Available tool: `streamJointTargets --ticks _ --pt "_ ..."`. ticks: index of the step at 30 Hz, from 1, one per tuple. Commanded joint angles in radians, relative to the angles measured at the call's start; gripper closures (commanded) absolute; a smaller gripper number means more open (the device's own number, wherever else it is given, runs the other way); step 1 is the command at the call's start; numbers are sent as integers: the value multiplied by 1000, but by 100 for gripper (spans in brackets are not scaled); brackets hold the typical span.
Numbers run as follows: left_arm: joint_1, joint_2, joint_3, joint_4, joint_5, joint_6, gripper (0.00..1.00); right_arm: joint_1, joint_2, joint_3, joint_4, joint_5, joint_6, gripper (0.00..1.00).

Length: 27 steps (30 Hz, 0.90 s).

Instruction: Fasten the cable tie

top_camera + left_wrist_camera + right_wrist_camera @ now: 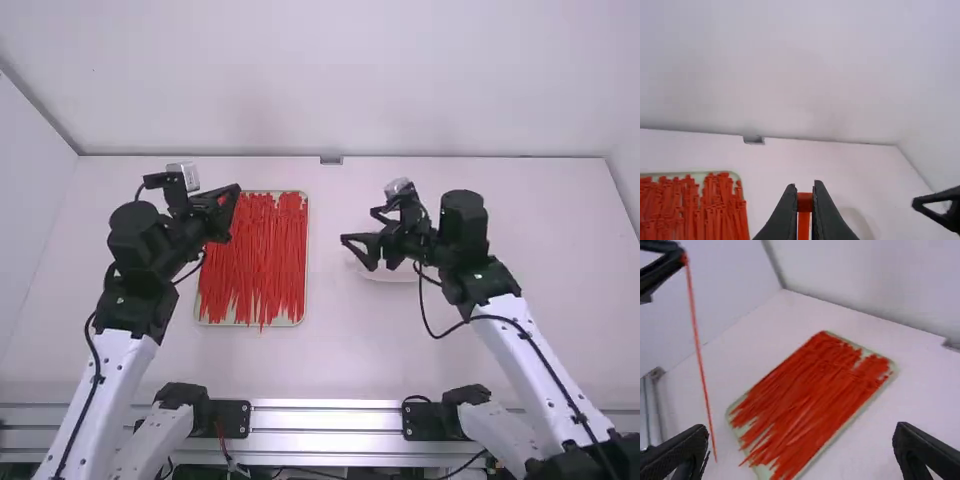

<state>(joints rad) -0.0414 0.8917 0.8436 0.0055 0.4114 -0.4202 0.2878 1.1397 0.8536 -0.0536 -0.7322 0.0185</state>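
Note:
My left gripper [230, 197] hangs above the far left corner of the tray [301, 318], shut on one red cable tie [804, 220]. In the right wrist view this tie [697, 355] dangles straight down from the left gripper [670, 260], its lower end free. Between the left fingertips [790, 192] the tie's upper end shows as a short red strip. My right gripper [358, 252] is to the right of the tray, above the table, pointing toward it. It is open wide, with nothing between its fingers [682, 447]. Dozens of red ties [255, 262] lie heaped on the tray.
The pale green tray [890, 371] sits left of the table's middle. White walls close the table at the back and left, with a small grey bracket [331, 159] at the back edge. Bare table spreads to the right of and in front of the right gripper.

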Motion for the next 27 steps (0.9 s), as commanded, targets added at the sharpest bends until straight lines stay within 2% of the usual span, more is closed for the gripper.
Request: streamJointTargets --ticks 1,12,16,20,27 --pt "2 11 -3 15 42 -11 99 45 46 31 38 -31 0 2" --pt "-10 32 -8 89 100 -56 99 195 209 31 245 -31 38 2" --pt "-39 32 -18 101 93 -31 99 212 219 31 299 -34 93 2" --pt "-73 37 -37 113 -2 -42 99 218 220 31 398 -34 221 2" --pt "-143 79 -47 189 -21 -48 99 287 220 31 496 29 248 3"
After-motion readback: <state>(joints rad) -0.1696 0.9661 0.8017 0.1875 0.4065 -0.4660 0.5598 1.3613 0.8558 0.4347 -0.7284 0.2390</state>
